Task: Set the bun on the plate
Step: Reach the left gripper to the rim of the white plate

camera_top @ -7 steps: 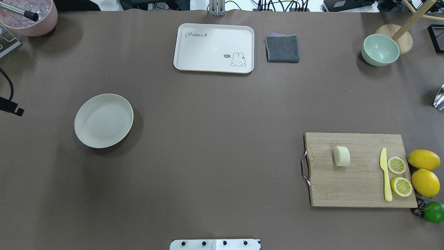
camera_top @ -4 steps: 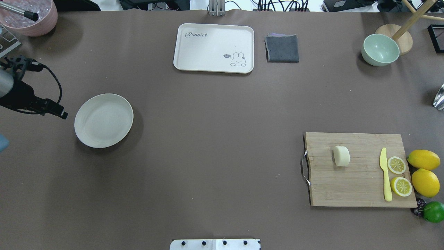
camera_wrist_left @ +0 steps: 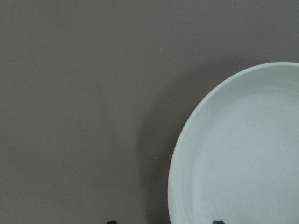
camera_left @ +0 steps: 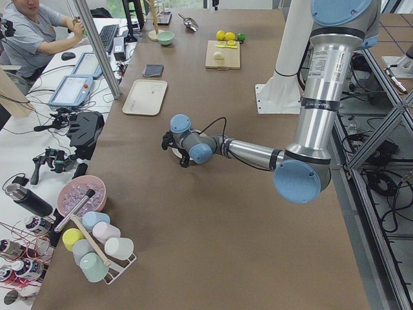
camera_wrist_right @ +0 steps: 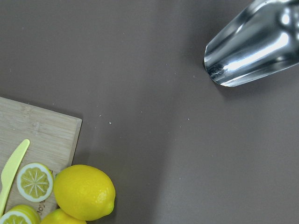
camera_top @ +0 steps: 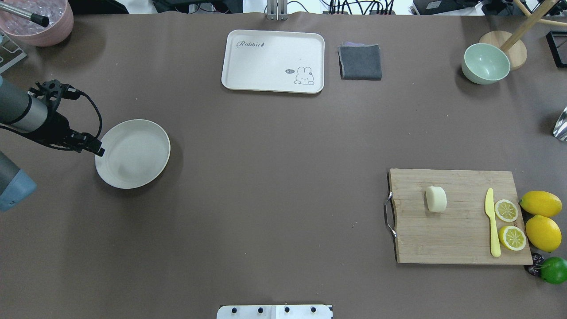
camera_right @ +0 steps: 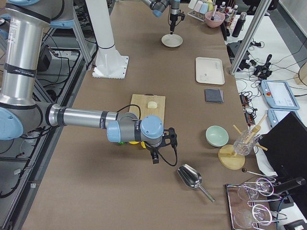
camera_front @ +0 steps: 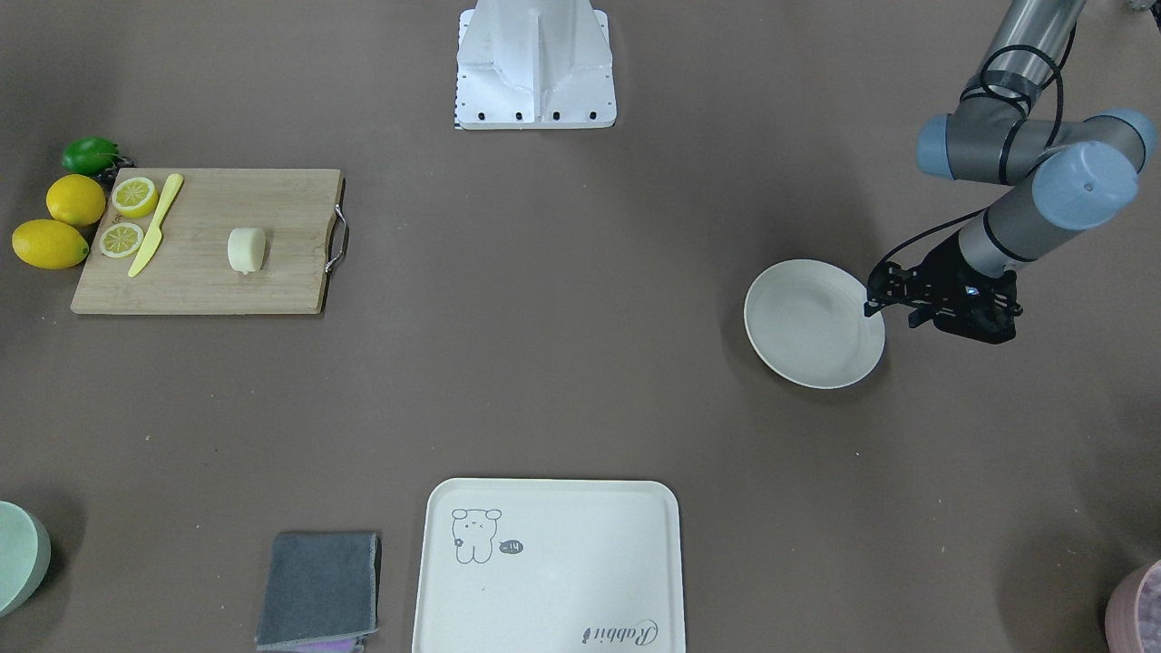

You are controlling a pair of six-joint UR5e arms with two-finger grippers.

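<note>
My left gripper [camera_top: 98,151], jaws apart over the plate [camera_top: 133,153] rim, seems to mark the drop-off, while the bun [camera_top: 436,199] lies far off on the cutting board [camera_top: 460,230], nearer my right gripper [camera_right: 154,159], whose jaws are wide open.

plate [camera_wrist_left: 243,154] cut by wrist view's edge, scoop [camera_wrist_right: 254,44] partly out of frame, right tool [camera_right: 154,157] tiny

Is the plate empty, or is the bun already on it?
Empty: the plate is bare inside, and the bun lies on the cutting board.
</note>
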